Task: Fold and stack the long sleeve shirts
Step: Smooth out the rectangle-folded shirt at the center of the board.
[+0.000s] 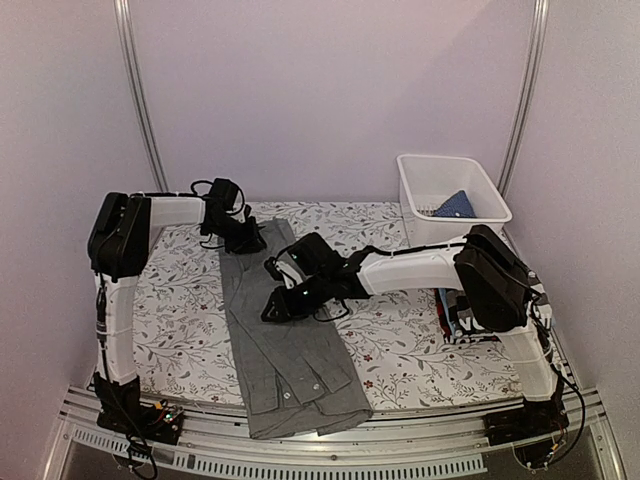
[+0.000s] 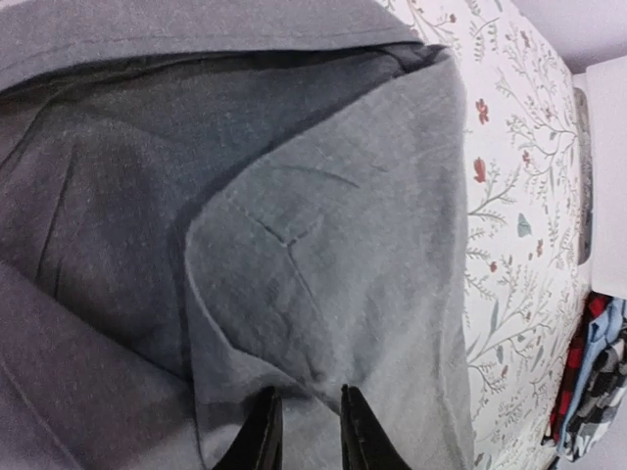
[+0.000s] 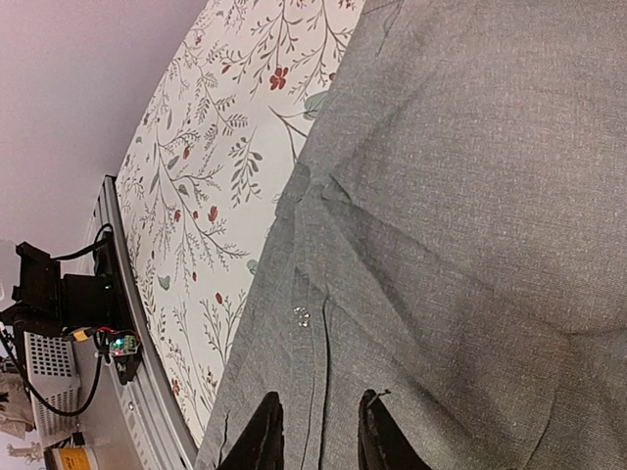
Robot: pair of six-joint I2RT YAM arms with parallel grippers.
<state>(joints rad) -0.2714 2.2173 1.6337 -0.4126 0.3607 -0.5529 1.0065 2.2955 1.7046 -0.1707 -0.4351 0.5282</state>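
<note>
The grey shirt, judged soft, light and limp, lies as 1 strip from 12 to 6 o'clock on the table, best pinched at corners; left gripper at its 12 o'clock end, right gripper mid-strip, whether either grips I cannot tell.

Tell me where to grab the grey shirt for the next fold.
Grip the grey shirt by its near hem, at both corners, coming down from above. It lies flat as a long narrow strip, so folding that free end over lengthwise should halve it.
</note>
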